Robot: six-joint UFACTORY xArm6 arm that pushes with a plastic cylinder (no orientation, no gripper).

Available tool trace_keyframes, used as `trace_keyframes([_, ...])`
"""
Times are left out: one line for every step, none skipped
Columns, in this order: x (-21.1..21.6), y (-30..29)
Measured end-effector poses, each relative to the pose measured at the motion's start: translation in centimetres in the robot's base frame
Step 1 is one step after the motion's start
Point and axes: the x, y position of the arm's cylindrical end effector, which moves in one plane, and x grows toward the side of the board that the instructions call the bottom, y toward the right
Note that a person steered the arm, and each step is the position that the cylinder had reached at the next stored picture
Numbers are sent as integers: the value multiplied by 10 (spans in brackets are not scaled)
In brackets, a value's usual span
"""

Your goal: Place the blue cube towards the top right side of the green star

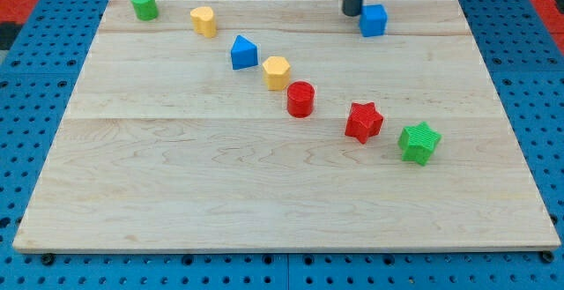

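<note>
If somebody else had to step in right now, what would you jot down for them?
My tip sits at the view's top, just left of the blue cube, touching it or nearly so.
The green star lies far below, at the view's lower right, beside the red star.
Done: tip has reached the cube.
Left: push the cube down and rightward until it sits up-right of the green star.

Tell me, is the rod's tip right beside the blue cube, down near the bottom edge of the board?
Not quite. My tip is right beside the blue cube, but both sit near the top edge of the board, as the camera view shows.
</note>
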Motion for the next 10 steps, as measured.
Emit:
trace_keyframes([5, 45])
trace_keyframes([9, 46])
trace_keyframes([44, 52])
trace_keyframes([53, 74])
trace_keyframes([83, 79])
trace_keyframes([107, 82])
trace_keyframes([107, 86])
trace_keyframes([113, 114])
trace_keyframes([135, 108])
trace_keyframes([134, 80])
